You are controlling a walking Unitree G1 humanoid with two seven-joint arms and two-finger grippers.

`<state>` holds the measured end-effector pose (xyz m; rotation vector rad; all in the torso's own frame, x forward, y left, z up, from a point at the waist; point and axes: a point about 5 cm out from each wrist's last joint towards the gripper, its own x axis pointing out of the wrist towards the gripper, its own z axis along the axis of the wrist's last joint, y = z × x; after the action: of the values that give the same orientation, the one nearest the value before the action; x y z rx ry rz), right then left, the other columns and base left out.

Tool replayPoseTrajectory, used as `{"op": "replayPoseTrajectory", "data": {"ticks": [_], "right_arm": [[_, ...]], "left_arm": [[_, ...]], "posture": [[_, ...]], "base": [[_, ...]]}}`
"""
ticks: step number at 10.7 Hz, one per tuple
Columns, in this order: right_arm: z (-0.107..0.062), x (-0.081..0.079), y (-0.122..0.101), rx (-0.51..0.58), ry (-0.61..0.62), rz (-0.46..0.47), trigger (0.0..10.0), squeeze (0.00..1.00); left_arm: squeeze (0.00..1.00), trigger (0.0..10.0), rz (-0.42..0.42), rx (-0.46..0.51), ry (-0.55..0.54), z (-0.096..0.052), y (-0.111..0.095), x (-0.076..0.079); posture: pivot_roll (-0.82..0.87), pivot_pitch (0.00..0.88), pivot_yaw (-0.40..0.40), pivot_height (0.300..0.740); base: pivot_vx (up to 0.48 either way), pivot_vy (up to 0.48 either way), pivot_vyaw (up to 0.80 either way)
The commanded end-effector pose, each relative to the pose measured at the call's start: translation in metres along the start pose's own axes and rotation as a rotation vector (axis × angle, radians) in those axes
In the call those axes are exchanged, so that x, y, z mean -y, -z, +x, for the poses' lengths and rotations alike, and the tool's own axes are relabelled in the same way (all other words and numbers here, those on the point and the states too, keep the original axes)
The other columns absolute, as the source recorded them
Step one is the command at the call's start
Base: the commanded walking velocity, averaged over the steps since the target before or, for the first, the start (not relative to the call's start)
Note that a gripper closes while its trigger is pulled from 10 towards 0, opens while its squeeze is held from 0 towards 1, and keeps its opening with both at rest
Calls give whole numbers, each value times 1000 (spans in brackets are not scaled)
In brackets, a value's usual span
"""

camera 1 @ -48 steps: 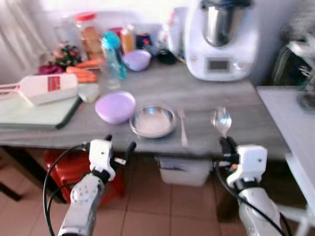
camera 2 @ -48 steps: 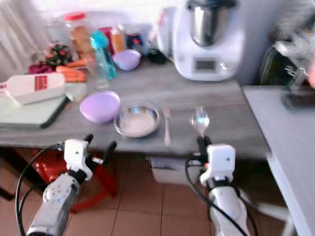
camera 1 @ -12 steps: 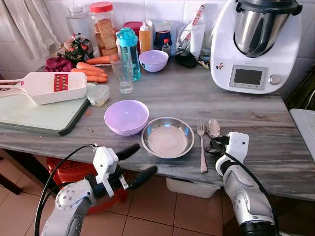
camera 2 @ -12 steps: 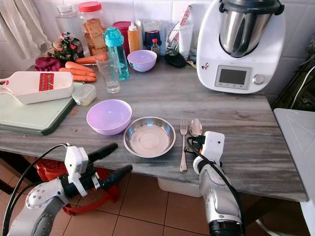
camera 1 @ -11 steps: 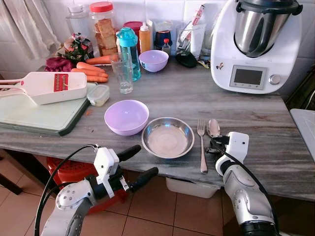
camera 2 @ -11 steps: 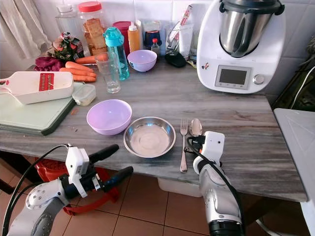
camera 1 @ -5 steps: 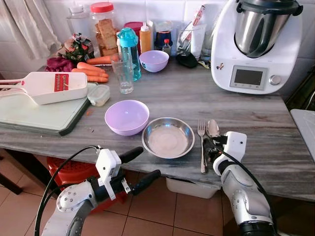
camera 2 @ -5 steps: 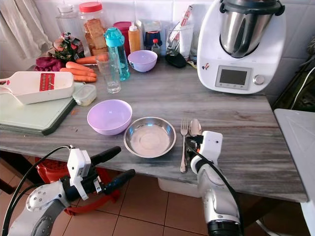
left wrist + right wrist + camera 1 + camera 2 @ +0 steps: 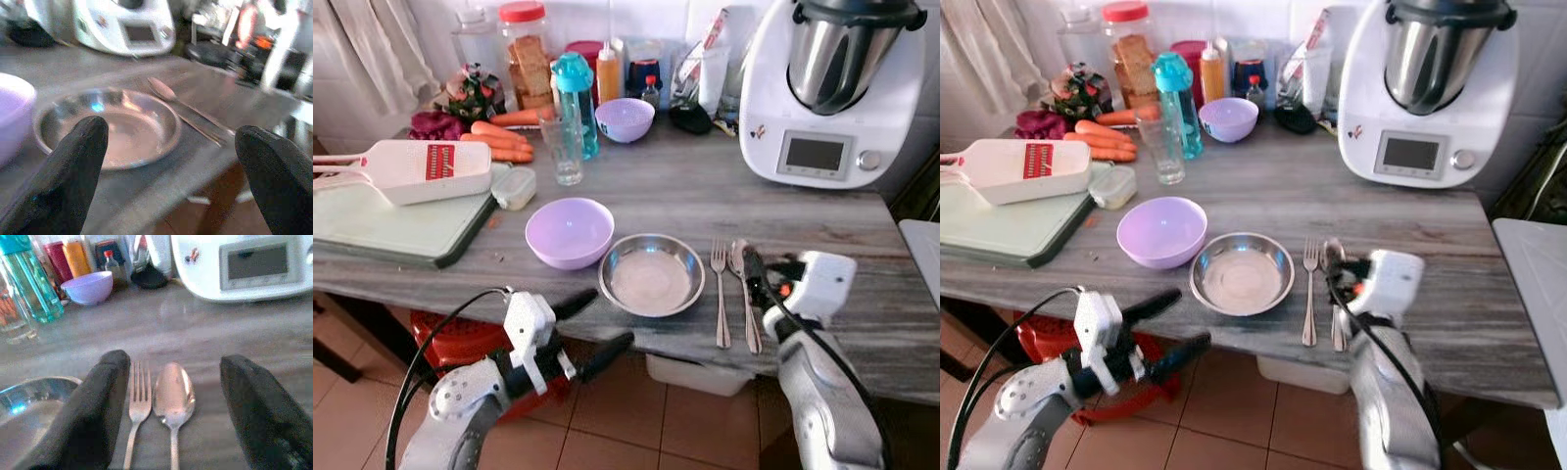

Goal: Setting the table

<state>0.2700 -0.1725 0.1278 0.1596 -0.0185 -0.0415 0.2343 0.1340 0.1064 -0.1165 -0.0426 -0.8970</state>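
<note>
A long grey stone-look table (image 9: 685, 191) holds the meal things. Near its front edge sits a round shiny metal bowl (image 9: 651, 274). Just to the left of it, almost touching, is a big light purple plastic bowl (image 9: 570, 231). To the right of the metal bowl lie a silver metal fork (image 9: 720, 290) and a silver metal spoon (image 9: 744, 294), side by side and very close, with their handles pointing to the front edge.

The right gripper (image 9: 173, 413) is low over the spoon and fork. Its two black fingers (image 9: 100, 413) are spread wide apart, one on each side of the pair, and they hold nothing. The spoon lies flat on the table between them.

The left gripper (image 9: 592, 328) hangs in front of the table edge, below the metal bowl. Its fingers are spread apart too and hold nothing.

Further back stand a big white kitchen machine with a steel jug (image 9: 837, 88), a small purple bowl (image 9: 625, 118), a clear drinking glass (image 9: 566, 147), a blue-green bottle (image 9: 574, 88) and some orange carrots (image 9: 499, 142). On the left, a white grater (image 9: 416, 169) rests on a pale green cutting board (image 9: 391, 225).
</note>
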Motion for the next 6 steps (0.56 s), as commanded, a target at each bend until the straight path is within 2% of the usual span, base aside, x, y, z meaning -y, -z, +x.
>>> {"op": "replayPoseTrajectory", "data": {"ticks": [1, 2, 3, 5, 6], "right_arm": [[-6, -2, -8, 47, -2, -16, 10000, 1000], [-16, -1, -7, 67, 5, -28, 10000, 1000], [-23, 2, -5, 79, 19, -58, 10000, 1000], [-36, 9, 4, 55, 53, -130, 10000, 1000], [-42, 13, 11, 33, 73, -113, 10000, 510]], "left_arm": [[0, 10000, 59, 26, -133, -1, -7, -14], [0, 10000, 59, 24, -415, -2, -2, -39], [0, 10000, 98, 8, -545, -5, 1, -49], [0, 10000, 119, -42, -700, -10, 11, -56], [0, 10000, 123, -72, -722, -15, 20, -55]], "posture": [[-14, 0, 48, 740], [-24, 0, 62, 740], [-24, 0, 71, 740], [-15, 0, 70, 740], [-11, 0, 70, 740]], "base": [[0, 0, 0], [0, 0, 0], [0, 0, 0], [0, 0, 0], [0, 0, 0]]}}
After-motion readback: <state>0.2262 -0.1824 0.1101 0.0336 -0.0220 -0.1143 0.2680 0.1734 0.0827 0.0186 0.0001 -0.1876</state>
